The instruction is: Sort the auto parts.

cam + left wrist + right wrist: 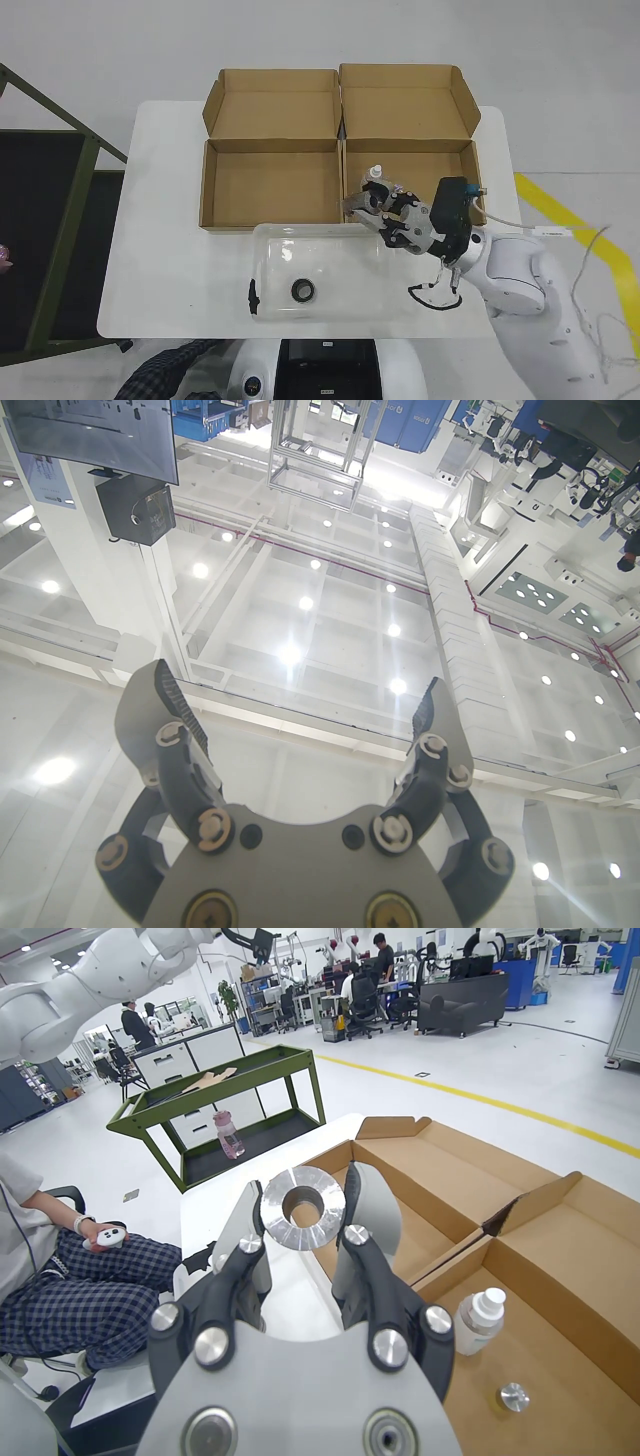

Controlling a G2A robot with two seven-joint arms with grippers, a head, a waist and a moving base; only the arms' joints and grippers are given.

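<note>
- The right fingers (pixel 370 1208) are closed partway on a metal ring (pixel 303 1214). They pinch it by its outer edge, one pad on each side, so the ring stands on edge with its hole facing back along the arm. I'd guess that is how it was easiest to lift, and it leaves the ring free to drop flat when let go.
- The ring sits right at the fingertips, not deep in the grip. It hangs in the air and touches nothing else.
- Just below and beside the fingers is the near wall of the box with the bottle (pixel 430 165). A white bottle (pixel 480 1323) stands in it, and a small metal disc (pixel 512 1398) lies on the floor near the bottle. The disc suggests the metal pieces go here, so to my eye the ring is headed for this box.
- Past the fingertips, across the shared wall, is the empty box (pixel 270 185).
- Back from the fingers, towards the robot, a clear tray (pixel 340 270) sits on the desk (pixel 160 200). A black ring (pixel 304 291) and a small black part (pixel 253 297) wait in it, well apart from the grip, so sorting looks unfinished.
- Farthest off, the left fingers (pixel 145 720) are spread wide, hold nothing and point up at the ceiling, out of the way.
</note>
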